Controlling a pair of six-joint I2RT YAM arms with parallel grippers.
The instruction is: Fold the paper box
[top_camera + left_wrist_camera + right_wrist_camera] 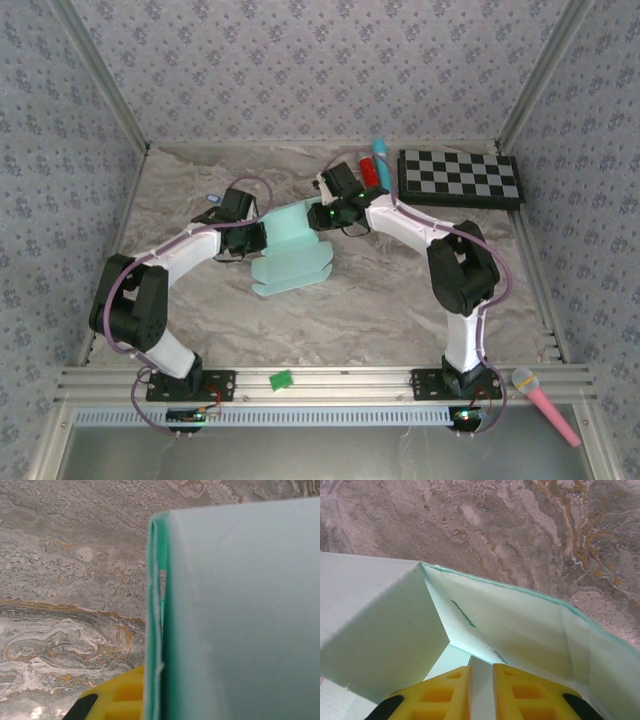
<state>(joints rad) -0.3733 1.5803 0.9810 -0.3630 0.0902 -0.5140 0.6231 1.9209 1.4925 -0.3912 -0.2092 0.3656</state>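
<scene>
The paper box is pale mint-blue card, partly folded, lying on the marbled table between my two arms. My left gripper is at its left side. In the left wrist view one yellow finger presses against the outside of an upright double wall of the paper box, and the other finger is hidden behind the card. My right gripper is at the box's far right corner. Its yellow fingers stand slightly apart with nothing held between them, inside the raised walls.
A black-and-white checkerboard lies at the back right, with a red and teal object beside it. A small green piece sits on the front rail. A pink microphone lies at the front right. Patterned walls close in the table.
</scene>
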